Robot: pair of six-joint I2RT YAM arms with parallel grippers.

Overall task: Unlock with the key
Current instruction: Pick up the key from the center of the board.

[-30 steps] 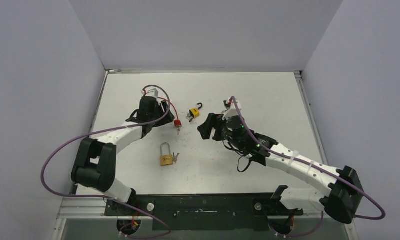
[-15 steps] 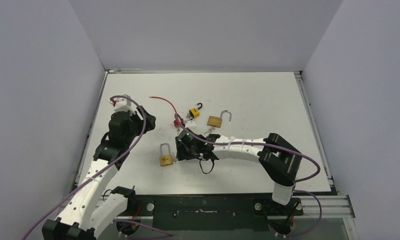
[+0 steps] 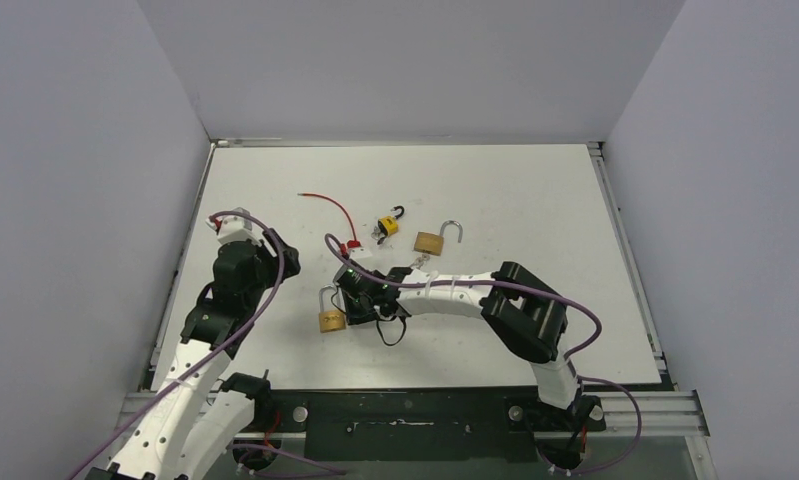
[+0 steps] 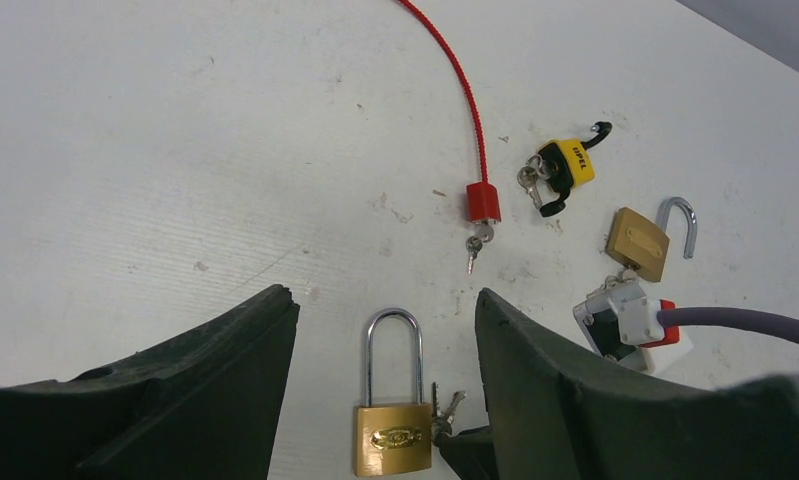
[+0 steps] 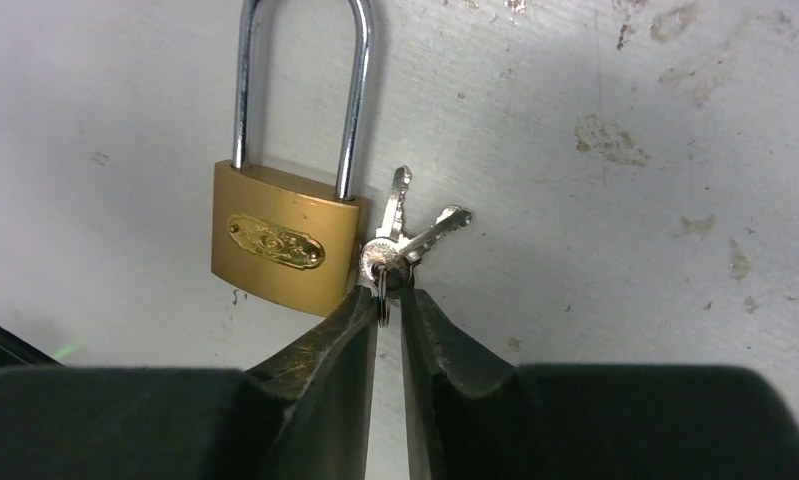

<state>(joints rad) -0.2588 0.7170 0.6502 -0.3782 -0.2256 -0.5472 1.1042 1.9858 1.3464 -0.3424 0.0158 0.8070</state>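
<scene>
A shut brass padlock (image 3: 331,318) with a long steel shackle lies flat on the white table (image 3: 535,200). Its keys (image 5: 405,235) lie on a ring just right of the lock body (image 5: 280,240). My right gripper (image 5: 387,293) is down at the table with its fingertips still closing around the key ring. In the top view the right gripper (image 3: 350,303) sits right beside the padlock. My left gripper (image 4: 385,300) is open, held apart from the padlock (image 4: 393,438) and keys (image 4: 445,410), which show between its fingers.
A red cable lock (image 3: 353,245) with a small key lies behind the padlock. A yellow padlock (image 3: 387,225) and an open brass padlock (image 3: 433,241) lie further back. The left arm (image 3: 243,270) stands near the table's left side.
My right arm swung left from the open brass padlock down to the keys and its jaws are closing on them. My left arm drew back from the red cable lock toward the near left.
</scene>
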